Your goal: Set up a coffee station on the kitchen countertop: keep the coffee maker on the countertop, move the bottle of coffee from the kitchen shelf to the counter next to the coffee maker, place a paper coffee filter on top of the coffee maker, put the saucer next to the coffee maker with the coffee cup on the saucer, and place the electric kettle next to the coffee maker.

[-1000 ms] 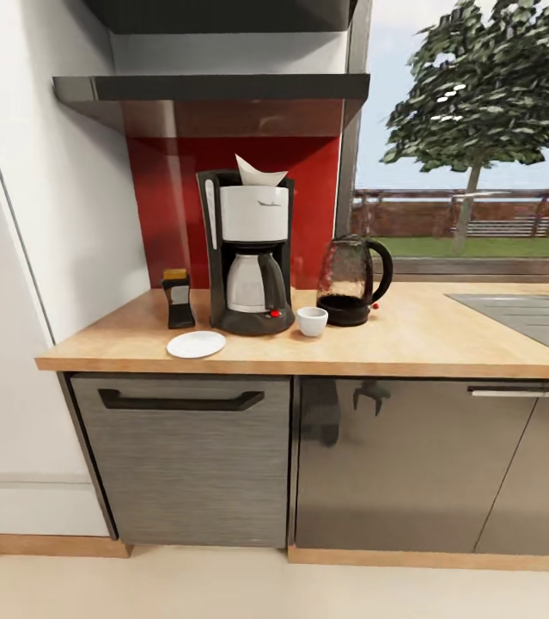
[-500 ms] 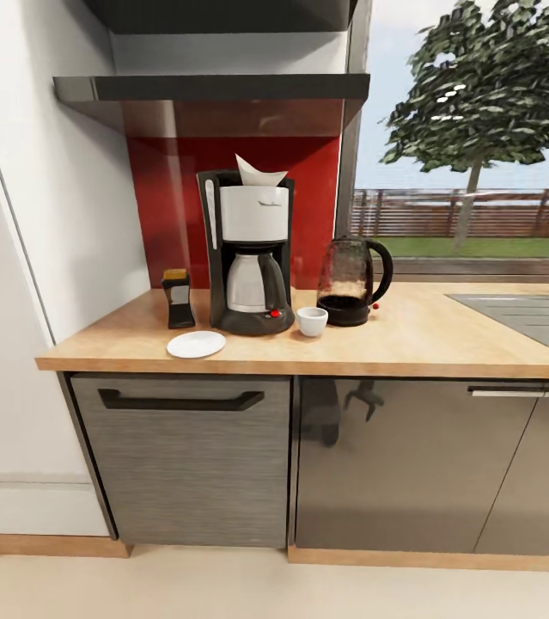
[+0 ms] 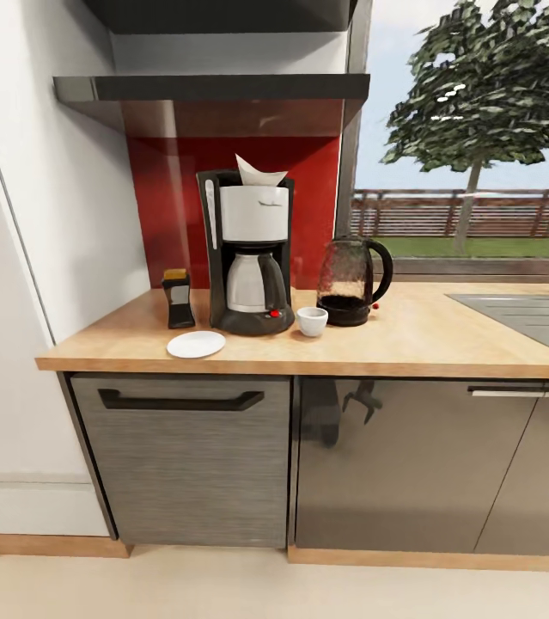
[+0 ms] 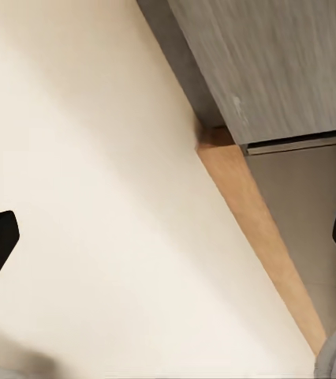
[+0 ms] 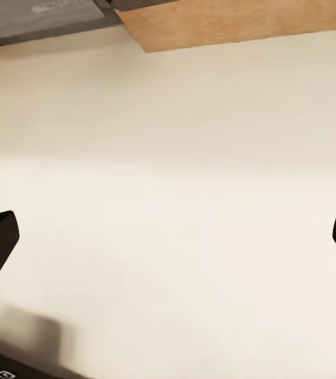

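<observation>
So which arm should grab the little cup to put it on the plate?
Probably the right. The coffee cup stands right of the coffee maker, the saucer left of it. The left gripper and right gripper are both open, facing the floor.

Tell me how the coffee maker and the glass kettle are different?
The coffee maker is tall and boxy, while the electric kettle is shorter and round. The coffee maker has a white upper body with a paper coffee filter on top; the kettle is clear glass with a black lid. The kettle's loop handle sticks out at the side; the coffee maker's carafe sits tucked inside. Both stand upright on the kitchen countertop and have red switches.
</observation>
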Tool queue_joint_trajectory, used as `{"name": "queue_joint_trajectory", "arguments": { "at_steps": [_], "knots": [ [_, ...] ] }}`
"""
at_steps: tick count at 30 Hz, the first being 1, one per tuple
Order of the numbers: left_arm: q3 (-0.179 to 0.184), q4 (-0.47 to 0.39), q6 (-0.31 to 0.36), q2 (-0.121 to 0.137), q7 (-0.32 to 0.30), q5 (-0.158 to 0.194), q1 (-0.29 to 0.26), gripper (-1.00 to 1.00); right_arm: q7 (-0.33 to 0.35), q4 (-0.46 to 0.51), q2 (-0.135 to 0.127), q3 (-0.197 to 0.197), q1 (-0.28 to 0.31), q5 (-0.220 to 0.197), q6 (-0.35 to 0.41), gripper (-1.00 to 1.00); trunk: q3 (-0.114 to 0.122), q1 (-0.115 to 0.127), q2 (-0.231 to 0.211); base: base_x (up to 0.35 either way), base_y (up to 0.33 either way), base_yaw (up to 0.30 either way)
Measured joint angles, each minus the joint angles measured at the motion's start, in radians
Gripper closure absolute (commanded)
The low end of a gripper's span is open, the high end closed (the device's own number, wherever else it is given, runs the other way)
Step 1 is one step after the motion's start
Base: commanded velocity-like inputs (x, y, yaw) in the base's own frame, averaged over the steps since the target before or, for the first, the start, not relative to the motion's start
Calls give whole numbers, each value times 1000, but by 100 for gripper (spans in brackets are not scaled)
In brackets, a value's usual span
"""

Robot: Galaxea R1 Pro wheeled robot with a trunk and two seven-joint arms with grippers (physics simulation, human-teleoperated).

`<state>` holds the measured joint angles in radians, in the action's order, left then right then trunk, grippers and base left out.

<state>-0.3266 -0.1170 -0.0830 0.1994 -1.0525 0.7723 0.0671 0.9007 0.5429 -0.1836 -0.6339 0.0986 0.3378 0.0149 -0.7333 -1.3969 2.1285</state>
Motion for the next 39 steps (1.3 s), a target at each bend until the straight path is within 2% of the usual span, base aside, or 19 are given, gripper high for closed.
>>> {"name": "queue_joint_trajectory", "arguments": {
  "at_steps": [5,6,7,8,10,11,14,19,22,24,25,27,30,31,32,33,34,35,39],
  "knots": [
    [27,-28,25,1,15,-31,0,-100,-28,-2,0,-28,-28,-29,-25,-100,0,0,0,0,0,0],
    [220,-156,277,0,34,-196,0,-100,-187,4,-1,-138,-93,-121,-138,-100,0,0,0,0,0,0],
    [358,-341,356,-3,37,-237,0,-100,-196,-4,-2,-148,-206,-120,-144,-100,0,0,0,0,0,0],
    [363,-561,388,-4,39,-249,0,-100,-197,-4,-2,-149,-228,-120,-145,-100,0,0,0,0,0,0],
    [368,-1084,447,-7,41,-265,-1,-100,-199,-4,-2,-150,-193,-122,-147,-100,0,0,0,0,0,0],
    [369,-1263,477,-9,43,-268,-3,-100,-200,-4,-2,-150,-194,-122,-147,-100,0,0,0,0,0,0],
    [371,-1323,585,-19,64,-283,-40,-100,-202,-4,-2,-149,-195,-123,-148,-100,0,0,0,0,0,0],
    [373,-1386,739,-41,130,-286,-226,-100,-204,-4,-3,-150,-196,-123,-150,-100,0,0,0,0,0,0],
    [374,-1394,852,-76,141,-286,-353,-100,-205,-4,-3,-150,-196,-122,-150,-100,0,0,0,0,0,0],
    [374,-1393,902,-98,144,-286,-428,-100,-209,-4,-3,-150,-196,-123,-150,-100,0,0,0,0,0,0],
    [374,-1390,936,-121,148,-287,-502,-100,-228,-4,-3,-150,-196,-122,-150,-100,0,0,0,0,0,0],
    [374,-1385,962,-136,160,-289,-561,-100,-249,-4,-3,-149,-196,-122,-150,-100,0,0,0,0,0,0],
    [375,-1365,1023,-173,226,-288,-680,-100,-290,-4,-3,-147,-196,-112,-150,-100,0,0,0,0,0,0],
    [377,-1270,1051,-243,364,-294,-794,-100,-316,-6,-2,-146,-196,-47,-185,-100,0,0,0,0,0,0],
    [377,-1286,1055,-250,369,-280,-851,-100,-317,-6,-2,-146,-196,-45,-187,-100,0,0,0,0,0,0],
    [380,-1235,1060,-284,423,-284,-914,-100,-324,-15,-2,-146,-196,-7,-213,-100,0,0,0,0,0,0],
    [383,-1206,1061,-302,449,-285,-952,-100,-328,-23,-2,-147,-196,13,-227,-100,0,0,0,0,0,0],
    [402,-1112,1063,-337,504,-292,-1049,-100,-346,-47,-1,-146,-195,64,-260,-100,0,0,0,0,0,0],
    [457,-961,1069,-366,550,-283,-1238,-100,-394,-73,1,-147,-193,109,-286,-100,0,0,0,0,0,0]
  ]
}}
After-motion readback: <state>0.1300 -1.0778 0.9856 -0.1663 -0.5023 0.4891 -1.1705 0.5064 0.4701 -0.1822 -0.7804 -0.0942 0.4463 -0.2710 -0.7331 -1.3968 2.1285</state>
